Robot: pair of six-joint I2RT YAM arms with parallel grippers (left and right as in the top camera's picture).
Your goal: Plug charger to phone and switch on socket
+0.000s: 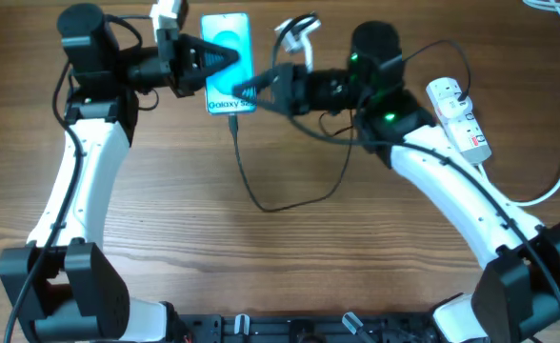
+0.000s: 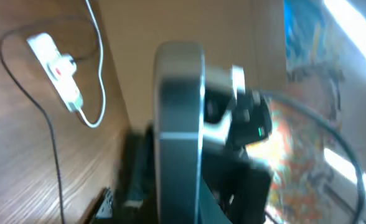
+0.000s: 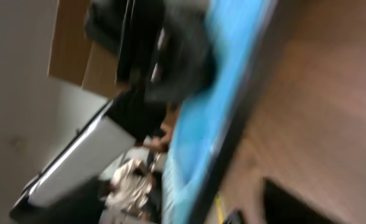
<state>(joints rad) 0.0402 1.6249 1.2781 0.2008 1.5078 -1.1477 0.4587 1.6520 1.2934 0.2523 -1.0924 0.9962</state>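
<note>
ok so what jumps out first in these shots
The teal phone at top centre of the overhead view, gripped from the left by the left gripper, with the right gripper at its lower right corner. A black cable loops away from the phone's near end, and the white power strip lies far right.

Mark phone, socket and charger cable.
phone (image 1: 229,40), overhead view, upper screen.
socket (image 1: 463,122), overhead view, middle of strip body.
charger (image 1: 272,208), overhead view, cable's lowest bend.
</note>
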